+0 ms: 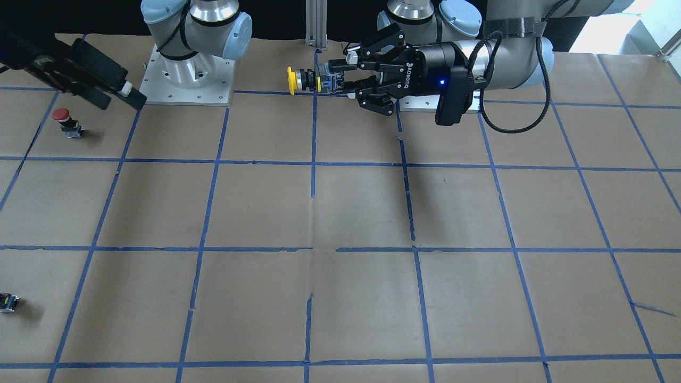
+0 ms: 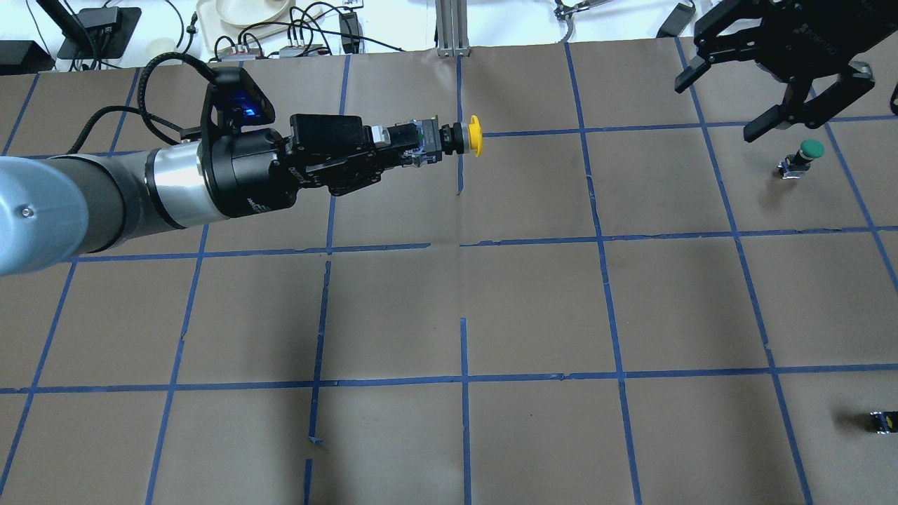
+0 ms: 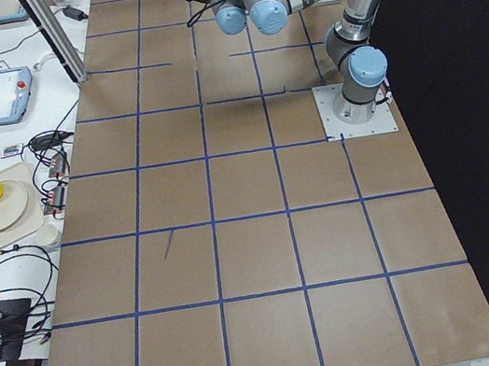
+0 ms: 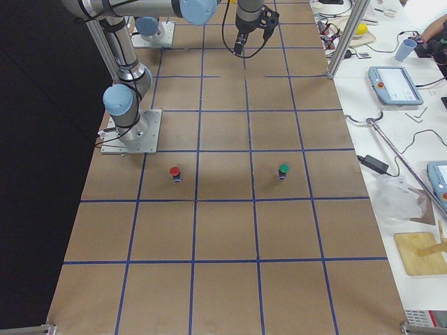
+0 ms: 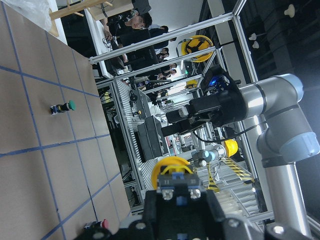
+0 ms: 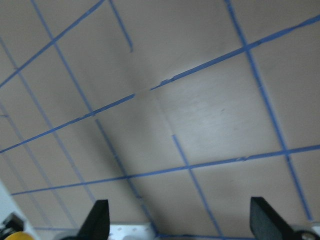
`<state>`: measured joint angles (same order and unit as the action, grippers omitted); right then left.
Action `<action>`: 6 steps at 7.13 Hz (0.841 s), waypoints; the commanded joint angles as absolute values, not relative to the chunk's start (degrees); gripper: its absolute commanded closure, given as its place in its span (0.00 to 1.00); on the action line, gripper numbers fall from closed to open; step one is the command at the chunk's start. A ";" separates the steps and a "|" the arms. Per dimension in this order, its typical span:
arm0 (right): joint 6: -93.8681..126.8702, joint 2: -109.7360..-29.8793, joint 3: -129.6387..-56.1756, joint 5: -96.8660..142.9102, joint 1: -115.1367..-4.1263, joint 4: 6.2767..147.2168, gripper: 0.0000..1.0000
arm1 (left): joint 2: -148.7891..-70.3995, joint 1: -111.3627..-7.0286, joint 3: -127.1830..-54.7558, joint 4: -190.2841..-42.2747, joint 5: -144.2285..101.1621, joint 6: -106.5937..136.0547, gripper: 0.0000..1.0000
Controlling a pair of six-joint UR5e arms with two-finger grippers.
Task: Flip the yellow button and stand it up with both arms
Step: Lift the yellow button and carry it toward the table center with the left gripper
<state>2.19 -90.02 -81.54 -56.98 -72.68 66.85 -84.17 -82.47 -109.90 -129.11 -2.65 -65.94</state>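
The yellow button (image 1: 306, 81) is held in the air, lying sideways, with its yellow cap (image 2: 476, 135) pointing away from the wrist toward the table's middle line. My left gripper (image 1: 332, 80) is shut on its black and grey base (image 2: 424, 142). In the left wrist view the cap (image 5: 172, 166) shows just past the fingers (image 5: 150, 220). My right gripper (image 2: 726, 102) is open and empty, raised over the table's far right part, well apart from the yellow button. Its two fingertips (image 6: 100, 220) stand wide apart in the right wrist view.
A green-capped button (image 2: 807, 151) stands on the table well below the right gripper. A red-capped button (image 1: 64, 119) stands near the right arm's base plate (image 1: 186, 90). A tiny dark block (image 1: 8, 302) at the front view's edge is the green-capped button's base. Brown paper with a blue tape grid (image 2: 463, 379) covers the table.
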 commanded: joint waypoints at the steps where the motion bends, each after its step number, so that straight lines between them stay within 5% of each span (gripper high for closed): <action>1: 2.55 -91.13 -84.45 -33.58 -72.68 58.20 0.00 | -84.90 -85.86 -109.86 -129.29 -9.73 -65.30 0.94; 6: 1.94 -91.14 -90.00 -15.73 -79.36 60.12 0.00 | -83.67 -86.22 -109.86 -129.90 -9.05 -62.67 0.94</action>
<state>2.33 -91.29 -89.81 -16.16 -78.98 59.78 -83.59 -86.19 -109.86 -129.94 -9.07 -62.79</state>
